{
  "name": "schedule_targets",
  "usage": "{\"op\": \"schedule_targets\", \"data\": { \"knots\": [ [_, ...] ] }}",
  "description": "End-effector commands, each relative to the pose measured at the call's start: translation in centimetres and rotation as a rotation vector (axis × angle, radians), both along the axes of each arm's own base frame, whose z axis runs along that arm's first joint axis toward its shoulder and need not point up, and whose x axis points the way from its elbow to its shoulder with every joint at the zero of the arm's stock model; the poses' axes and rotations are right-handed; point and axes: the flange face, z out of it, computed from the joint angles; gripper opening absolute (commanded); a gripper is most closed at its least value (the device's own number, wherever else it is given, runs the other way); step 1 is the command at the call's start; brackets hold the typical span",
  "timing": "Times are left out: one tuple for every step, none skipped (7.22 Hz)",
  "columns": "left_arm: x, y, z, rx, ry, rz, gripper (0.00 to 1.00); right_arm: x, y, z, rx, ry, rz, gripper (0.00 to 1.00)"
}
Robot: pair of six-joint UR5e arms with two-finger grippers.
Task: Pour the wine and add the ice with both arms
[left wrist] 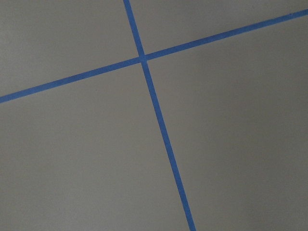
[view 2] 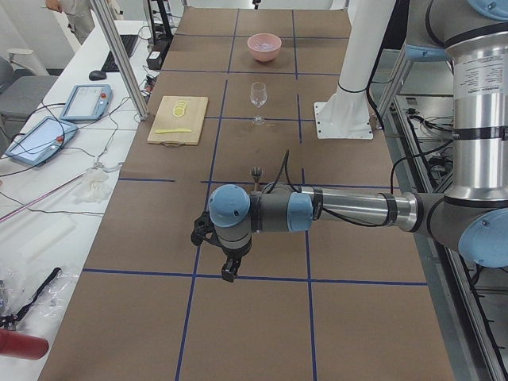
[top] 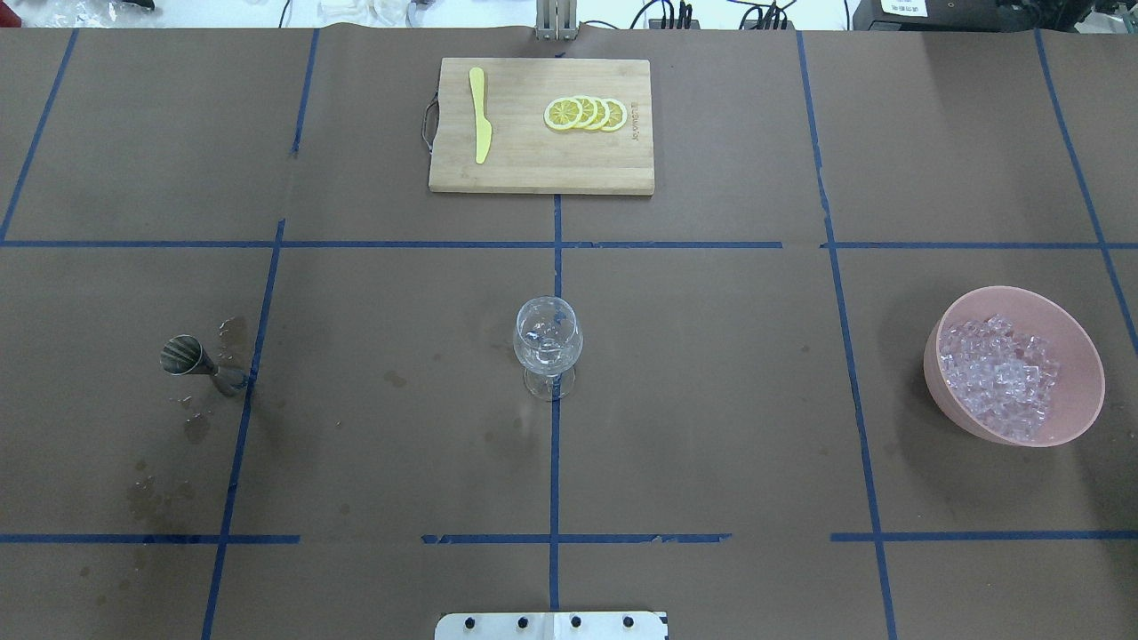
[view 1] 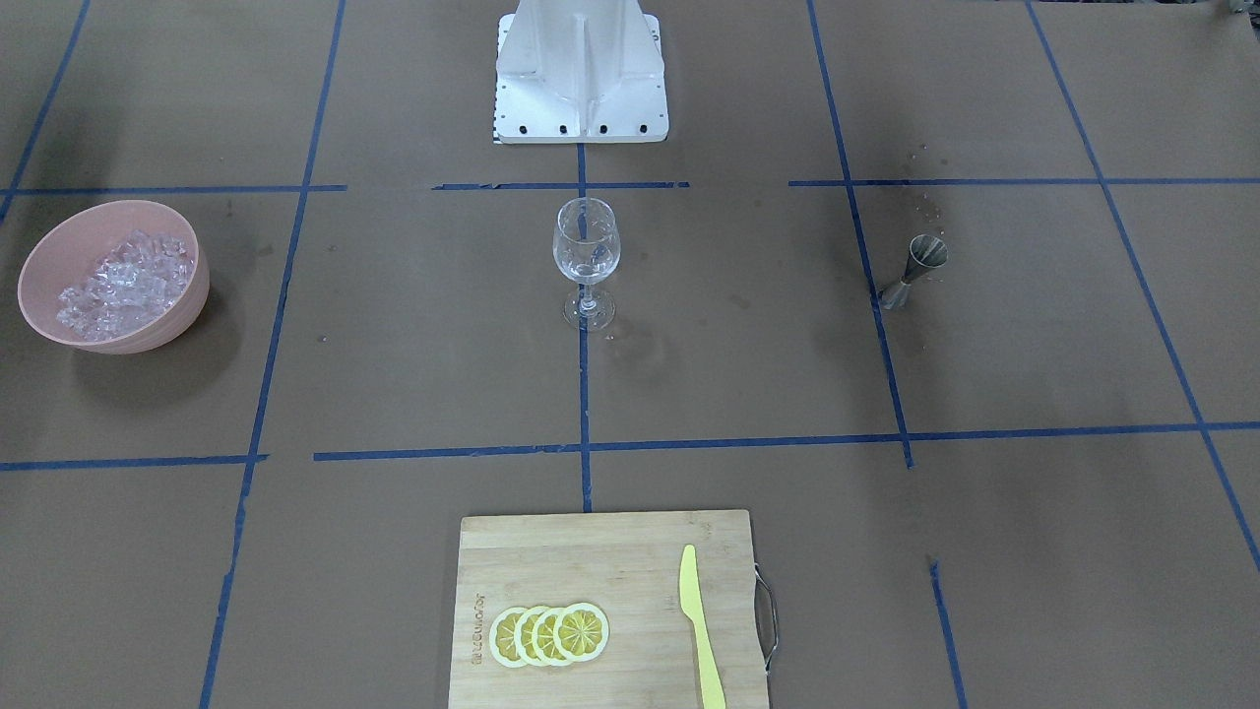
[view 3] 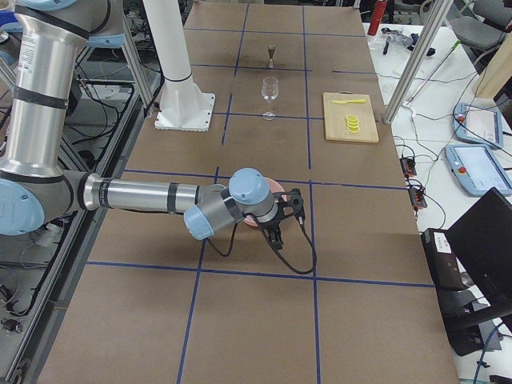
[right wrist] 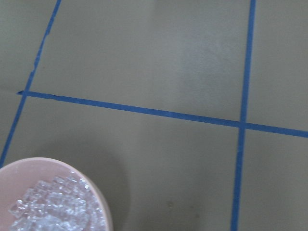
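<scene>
Now, ice [top: 1000, 373]: heaped in pink bowl [top: 1080, 356] by the worktop's right edge, near right gripper [view 3: 277, 240].
Right gripper: fingers' spread cannot be told.
Left gripper [view 2: 228, 272]: likewise unclear; well apart from ice.

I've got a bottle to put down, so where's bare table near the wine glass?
Bare patches: between the wine glass and the pink bowl; between the glass and the jigger, though stained there; between the glass and the cutting board. Only the board itself is cluttered.
</scene>
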Motion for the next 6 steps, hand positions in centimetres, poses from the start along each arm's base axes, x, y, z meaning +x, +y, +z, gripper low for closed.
{"op": "schedule_targets", "data": {
  "knots": [
    [0.1, -0.3, -0.3, 0.038, 0.001, 0.001, 1.00, -7.0, 2.5, -2.1, -0.030, -0.067, 0.072, 0.99],
    [0.2, -0.4, -0.4, 0.042, 0.001, 0.004, 1.00, -9.4, 3.5, -3.2, -0.041, -0.069, 0.101, 0.98],
    [0.1, -0.3, -0.3, 0.039, 0.001, 0.002, 1.00, -12.7, 4.5, -4.6, -0.053, -0.049, 0.136, 0.98],
    [0.2, -0.4, -0.4, 0.042, 0.001, 0.004, 1.00, -15.8, 5.2, -4.6, -0.042, -0.011, 0.155, 0.98],
    [0.2, -0.4, -0.3, 0.042, 0.001, 0.005, 1.00, -18.3, 5.9, -4.5, -0.033, 0.016, 0.163, 0.97],
    [0.2, -0.4, -0.3, 0.042, 0.001, 0.005, 1.00, -19.5, 6.8, -4.1, -0.024, 0.036, 0.147, 0.92]
  ]
}}
